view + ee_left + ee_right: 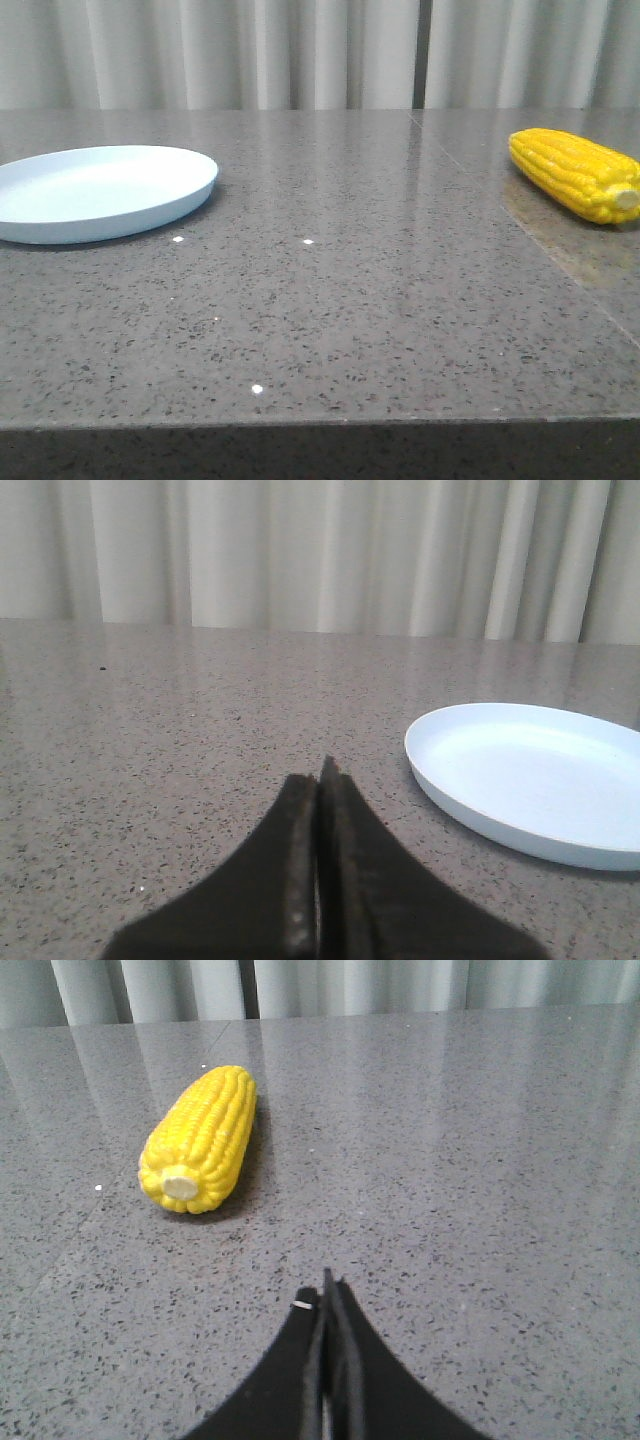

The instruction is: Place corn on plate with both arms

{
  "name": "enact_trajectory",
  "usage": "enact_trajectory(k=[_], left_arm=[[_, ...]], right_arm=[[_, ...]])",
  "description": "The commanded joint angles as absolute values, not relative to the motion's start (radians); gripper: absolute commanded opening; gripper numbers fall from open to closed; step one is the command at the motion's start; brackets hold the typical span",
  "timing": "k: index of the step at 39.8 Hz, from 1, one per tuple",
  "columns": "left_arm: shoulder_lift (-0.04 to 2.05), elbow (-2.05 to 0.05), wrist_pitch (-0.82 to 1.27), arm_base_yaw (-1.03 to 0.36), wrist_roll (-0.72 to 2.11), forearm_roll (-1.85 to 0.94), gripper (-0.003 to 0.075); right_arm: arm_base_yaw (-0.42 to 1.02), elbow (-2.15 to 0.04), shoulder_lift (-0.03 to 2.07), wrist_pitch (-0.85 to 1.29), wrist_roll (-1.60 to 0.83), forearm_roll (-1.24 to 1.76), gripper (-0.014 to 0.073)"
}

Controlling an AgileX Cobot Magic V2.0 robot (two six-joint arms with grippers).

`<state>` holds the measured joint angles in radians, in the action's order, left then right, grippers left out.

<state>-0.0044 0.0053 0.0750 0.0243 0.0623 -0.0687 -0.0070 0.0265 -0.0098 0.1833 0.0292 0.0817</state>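
Observation:
The corn (577,174), a bright yellow cob with a pale stub end, lies on the grey table at the far right of the front view. It also shows in the right wrist view (200,1138), stub end toward the camera. The pale blue plate (100,190) sits empty at the left, and in the left wrist view (530,775). My left gripper (320,772) is shut and empty, well above the table, apart from the plate. My right gripper (326,1288) is shut and empty, a short way from the corn. Neither gripper shows in the front view.
The speckled grey stone table (330,300) has a seam (520,225) running near the corn and a front edge (320,422) close to the camera. White curtains (300,50) hang behind the table.

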Motion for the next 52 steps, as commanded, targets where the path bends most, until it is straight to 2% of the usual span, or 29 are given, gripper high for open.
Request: enact_trajectory(k=[1,6,11,15,22,28,37,42,48,51,52], left_arm=[[-0.025,0.008,-0.025,0.028,0.064,-0.078,-0.0020],[-0.025,0.008,-0.095,0.028,0.064,-0.089,-0.0020],[-0.025,0.003,-0.267,0.028,0.062,-0.094,-0.0020],[-0.025,-0.036,-0.315,0.028,0.062,-0.094,-0.0020],[0.019,-0.212,-0.107,0.028,0.062,-0.024,-0.0020],[0.170,-0.379,0.081,0.028,0.062,-0.009,-0.0020],[0.440,-0.538,0.105,0.028,0.064,-0.009,-0.0020],[0.497,-0.564,0.103,0.028,0.064,-0.009,-0.0020],[0.497,-0.564,0.103,0.028,0.064,-0.009,-0.0019],[0.497,-0.564,0.102,0.028,0.064,-0.009,0.0019],[0.497,-0.564,0.102,0.028,0.064,-0.009,0.0056]], right_arm=[[-0.014,0.022,-0.027,0.102,0.025,0.078,-0.0069],[-0.014,0.021,-0.027,0.059,0.025,0.078,-0.0069],[-0.014,0.012,-0.027,-0.056,0.025,0.078,-0.0069],[-0.014,-0.044,-0.027,-0.045,0.025,0.078,-0.0069],[-0.015,-0.200,-0.008,0.137,0.025,0.078,-0.0068],[-0.015,-0.361,0.110,0.259,0.025,0.078,-0.0064],[-0.015,-0.530,0.387,0.266,0.025,0.078,-0.0064],[-0.015,-0.569,0.472,0.264,0.025,0.078,-0.0069],[-0.015,-0.570,0.478,0.246,0.025,0.078,-0.0065],[-0.015,-0.570,0.478,0.240,0.025,0.078,-0.0022],[-0.015,-0.570,0.478,0.239,0.025,0.078,0.0028]])
